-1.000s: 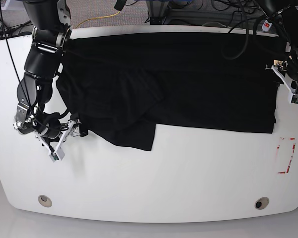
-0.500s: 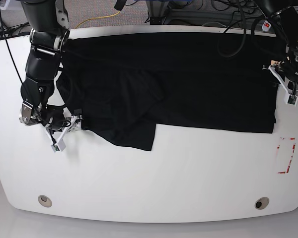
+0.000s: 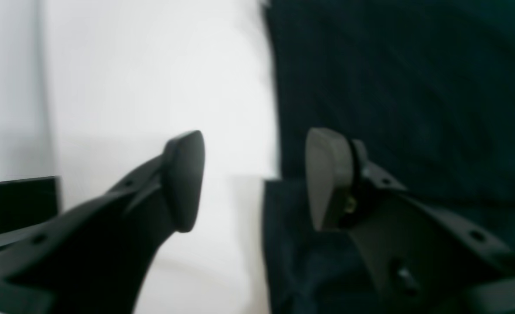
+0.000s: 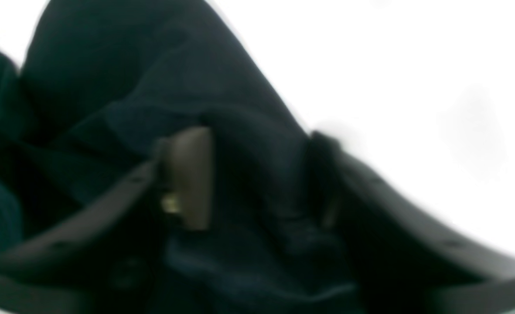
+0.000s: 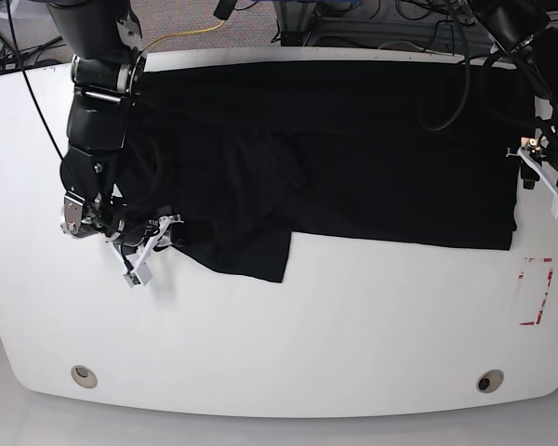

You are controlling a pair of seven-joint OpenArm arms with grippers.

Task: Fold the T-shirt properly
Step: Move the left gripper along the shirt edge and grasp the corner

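- Left pincer (image 3: pixel 255 179): jaws apart, straddling the T-shirt (image 5: pixel 353 149) edge on the white worktop (image 5: pixel 353 325).
- Right pincer (image 4: pixel 257 179): fabric bunched between its jaws; grip unclear.
- Red tape mark (image 5: pixel 537 291) nearby.

Looks like a robotics lab or test bench rather than a home; a large white table (image 5: pixel 288 334) with rounded corners and two round grommet holes (image 5: pixel 85 375) near its front edge; red tape marks (image 5: pixel 538 292) stuck on the surface at one side; black cables (image 5: pixel 446 65) and a yellow cord (image 5: pixel 181 35) trailing over grey carpet (image 5: pixel 177 14) behind; two black robot arms (image 5: pixel 98 102) mounted at the back.
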